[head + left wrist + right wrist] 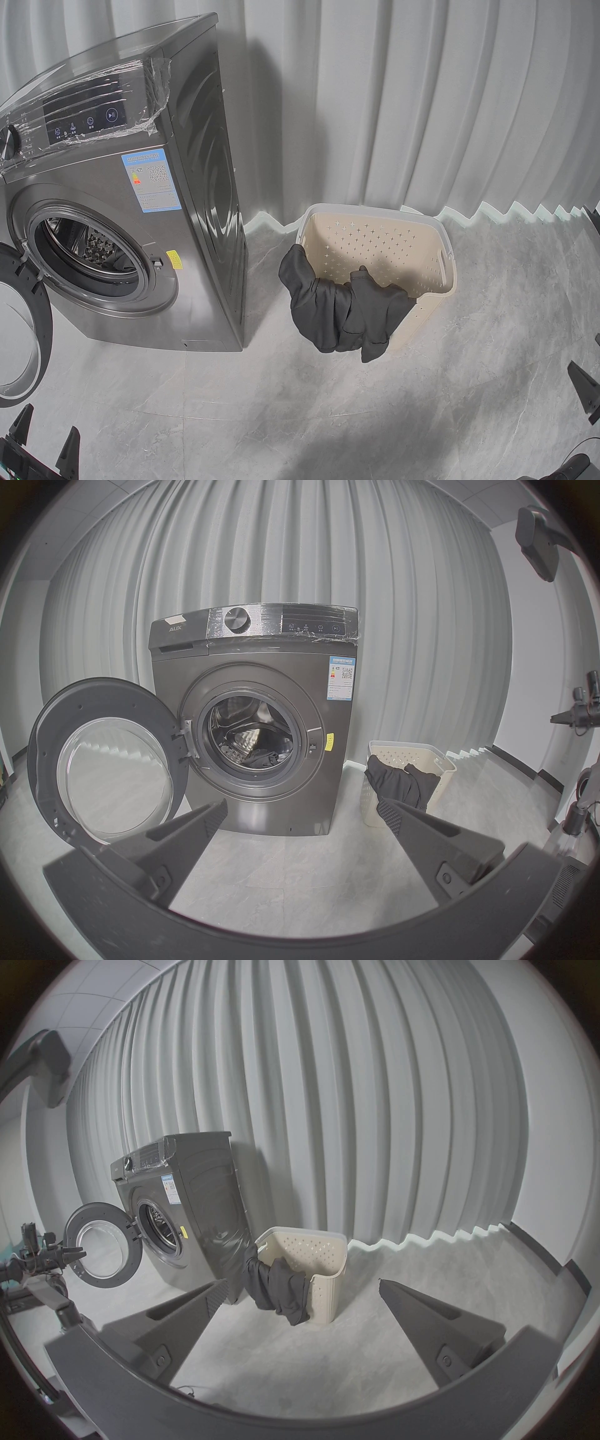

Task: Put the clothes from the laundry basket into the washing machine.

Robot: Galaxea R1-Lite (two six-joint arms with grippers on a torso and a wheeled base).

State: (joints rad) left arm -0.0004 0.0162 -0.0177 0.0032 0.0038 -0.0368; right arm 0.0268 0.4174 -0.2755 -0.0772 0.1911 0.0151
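Clothes (340,309) hang over the laundry basket (437,244) rim, well ahead of the released, empty right gripper (301,1285), which should pinch the bunched middle fold; the left gripper (300,806), equally released, faces the open washing machine (262,667) farther ahead.

A pale pleated curtain (406,94) hangs full length across the back of the room. Under the curtain's hem a thin bright line of light (500,214) zigzags with the folds. Before the curtain spreads a grey marbled floor (250,387). Past the curtain's end stands a plain white wall (550,1147) with dark skirting (544,1250). Above the curtain is what looks like a panelled ceiling (475,499).
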